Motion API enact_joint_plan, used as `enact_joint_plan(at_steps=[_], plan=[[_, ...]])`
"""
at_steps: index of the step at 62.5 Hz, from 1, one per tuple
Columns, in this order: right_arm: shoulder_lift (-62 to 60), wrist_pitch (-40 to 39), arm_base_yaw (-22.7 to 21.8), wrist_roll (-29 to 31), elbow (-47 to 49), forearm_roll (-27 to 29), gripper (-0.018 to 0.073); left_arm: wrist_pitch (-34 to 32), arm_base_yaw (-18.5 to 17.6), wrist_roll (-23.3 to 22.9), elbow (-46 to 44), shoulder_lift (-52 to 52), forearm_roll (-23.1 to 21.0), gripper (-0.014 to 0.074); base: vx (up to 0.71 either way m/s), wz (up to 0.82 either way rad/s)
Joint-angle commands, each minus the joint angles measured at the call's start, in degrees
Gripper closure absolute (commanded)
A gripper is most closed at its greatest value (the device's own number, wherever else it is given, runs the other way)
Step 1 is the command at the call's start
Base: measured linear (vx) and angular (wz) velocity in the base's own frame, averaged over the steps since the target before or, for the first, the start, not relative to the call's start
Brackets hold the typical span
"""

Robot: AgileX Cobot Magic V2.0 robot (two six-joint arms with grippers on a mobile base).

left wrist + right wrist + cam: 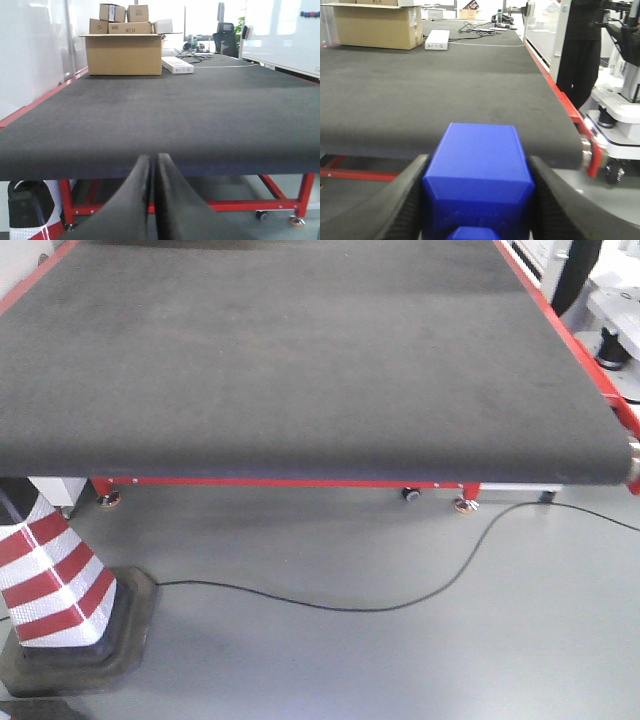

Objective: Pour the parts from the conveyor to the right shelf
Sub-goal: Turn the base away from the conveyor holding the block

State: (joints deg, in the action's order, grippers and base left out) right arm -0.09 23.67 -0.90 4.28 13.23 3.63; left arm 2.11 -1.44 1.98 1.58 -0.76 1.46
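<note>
**Blue box held just in front of the conveyor's near edge**

The black conveyor (300, 350) has a rounded near edge and red rails (565, 333) down its sides. Its top is a wide, flat stretch with lots of room.

The right gripper (477, 210) holds a blue box (477, 155) tight between its two fingers. It is just in front of the conveyor's near edge, close to the right corner. Only the box's solid blue outside shows, so what is inside cannot be seen.

The left gripper (152, 160) is also just in front of the near edge. Its fingers are pressed together with nothing between them.

At the conveyor's far end sits an open cardboard box (123, 55) with smaller brown boxes (112, 12) sticking out of it. A flat white box (177, 65) lies beside it.

Under the conveyor's left side stands a red and white cone (50, 580), cut off by the picture's edge. A black cable (400, 600) lies on the floor below the near edge.
</note>
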Motion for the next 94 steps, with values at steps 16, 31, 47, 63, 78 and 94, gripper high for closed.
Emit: enact_joint_plan(at_steps=[16,31,47,63,78,94], plan=[[0.69,-4.67,0.06,0.31,1.49,0.02,0.0564,-4.39,-0.03,-0.16,1.75,-0.81,-0.16,0.0603,-0.28,-0.41],[0.69,-4.67,0.06,0.31,1.49,0.02,0.0564,-4.39,-0.03,-0.16,1.75,-0.81,-0.16,0.0603,-0.23,-0.89],[0.69,-4.67,0.06,0.31,1.49,0.02,0.0564,-4.39,-0.03,-0.16,1.75,-0.81,-0.16,0.0603,-0.23,-0.89],[0.69,-4.67,0.06,0.31,1.49,0.02,0.0564,-4.39,-0.03,-0.16,1.75,-0.81,-0.16,0.0603,-0.21,-0.78],[0.69,-4.67,0.06,0.31,1.49,0.02,0.0564,-4.39,-0.03,-0.16,1.75,-0.81,-0.16,0.0603,-0.18,-0.68],[0.69,-4.67,0.06,0.31,1.49,0.02,0.0564,-4.39,-0.03,-0.16,1.75,-0.81,-0.16,0.0603,-0.14,-0.59]])
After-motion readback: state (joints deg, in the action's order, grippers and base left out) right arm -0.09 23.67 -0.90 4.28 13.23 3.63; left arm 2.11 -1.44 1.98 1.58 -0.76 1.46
